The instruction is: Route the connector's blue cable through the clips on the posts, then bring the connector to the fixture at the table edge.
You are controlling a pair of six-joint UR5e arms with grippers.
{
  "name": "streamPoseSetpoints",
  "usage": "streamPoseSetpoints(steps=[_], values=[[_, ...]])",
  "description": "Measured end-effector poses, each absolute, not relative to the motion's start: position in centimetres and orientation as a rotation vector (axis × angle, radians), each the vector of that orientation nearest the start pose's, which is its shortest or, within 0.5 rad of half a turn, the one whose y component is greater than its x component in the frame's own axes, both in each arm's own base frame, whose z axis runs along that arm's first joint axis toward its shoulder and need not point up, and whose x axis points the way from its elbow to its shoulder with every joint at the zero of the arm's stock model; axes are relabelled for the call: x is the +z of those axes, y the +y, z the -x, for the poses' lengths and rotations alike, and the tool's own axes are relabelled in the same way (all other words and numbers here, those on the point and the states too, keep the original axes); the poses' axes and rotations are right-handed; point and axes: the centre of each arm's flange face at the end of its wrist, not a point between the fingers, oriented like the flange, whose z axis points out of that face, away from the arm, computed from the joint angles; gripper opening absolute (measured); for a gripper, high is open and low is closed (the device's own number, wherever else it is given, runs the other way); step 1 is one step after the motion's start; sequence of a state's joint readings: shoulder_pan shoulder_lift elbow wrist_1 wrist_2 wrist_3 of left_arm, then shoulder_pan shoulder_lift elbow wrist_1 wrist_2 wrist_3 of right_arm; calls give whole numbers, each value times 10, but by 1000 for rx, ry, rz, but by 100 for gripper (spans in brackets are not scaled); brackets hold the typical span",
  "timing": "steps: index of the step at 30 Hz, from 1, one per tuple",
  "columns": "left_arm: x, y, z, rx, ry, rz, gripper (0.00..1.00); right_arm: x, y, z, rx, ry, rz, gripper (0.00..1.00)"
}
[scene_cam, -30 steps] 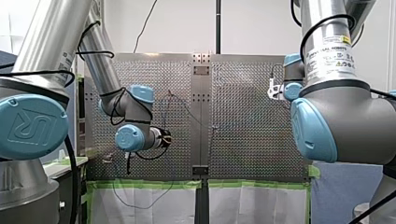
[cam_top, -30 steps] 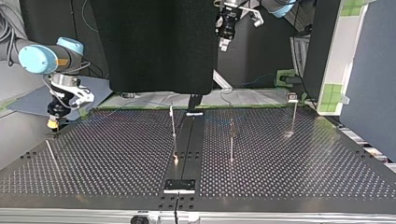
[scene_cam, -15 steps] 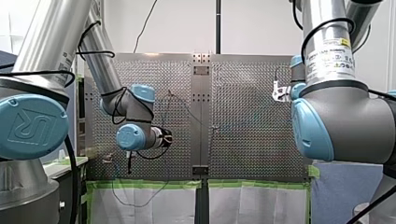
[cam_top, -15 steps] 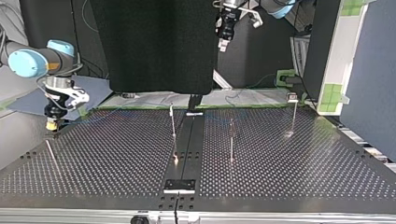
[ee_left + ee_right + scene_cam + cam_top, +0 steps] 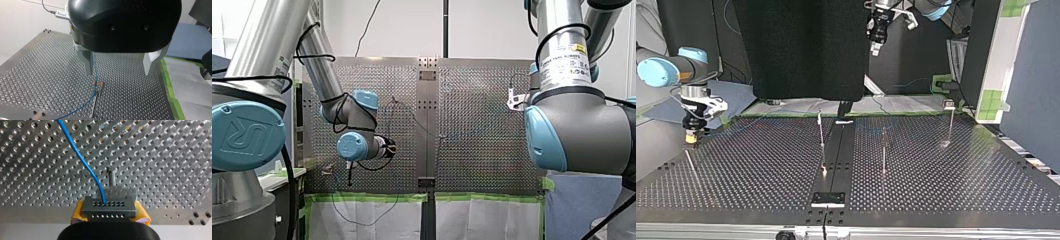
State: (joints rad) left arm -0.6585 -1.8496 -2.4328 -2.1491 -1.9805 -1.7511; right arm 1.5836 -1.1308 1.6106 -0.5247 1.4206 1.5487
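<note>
One dark plate (image 5: 828, 198) sits at the bottom centre of the top view, on the near edge of the perforated bench (image 5: 961, 170). Beyond it, three thin posts (image 5: 883, 152) stand around the frame's middle. At middle left my right gripper (image 5: 692, 136) hangs just over the bench's edge. The right wrist view shows its yellow fingers (image 5: 142, 216) clenched on the grey connector (image 5: 109, 207). From it the blue cable (image 5: 82, 160) runs off across the bench, and a small grey block (image 5: 122, 192) with a pin stands just ahead. Farthest, at upper centre, my left gripper (image 5: 876, 49) hangs high above the bench. Its fingers (image 5: 87, 62) are released, spread wide and empty, and the cable beneath them meets an orange clip (image 5: 98, 83) on a post.
</note>
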Motion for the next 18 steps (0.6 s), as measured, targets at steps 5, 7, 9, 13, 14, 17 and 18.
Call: streamPoseSetpoints(steps=[5,7,9,13,14,17,18], values=[[102,-290,-224,-251,1718,-103,99,276,-635,-155,1351,-1054,-1327,0],[102,-290,-224,-249,1718,-103,99,277,-636,-153,1353,-1048,-1339,0],[102,-290,-224,-248,1718,-102,99,277,-636,-150,1357,-1043,-1349,0],[102,-290,-225,-247,1718,-101,99,277,-637,-145,1366,-1033,-1366,0],[102,-290,-225,-247,1718,-101,99,277,-638,-144,1369,-1030,-1370,0],[103,-290,-226,-247,1716,-100,99,277,-638,-140,1381,-1022,-1381,0],[103,-290,-226,-247,1716,-100,99,277,-639,-139,1387,-1018,-1386,0]])
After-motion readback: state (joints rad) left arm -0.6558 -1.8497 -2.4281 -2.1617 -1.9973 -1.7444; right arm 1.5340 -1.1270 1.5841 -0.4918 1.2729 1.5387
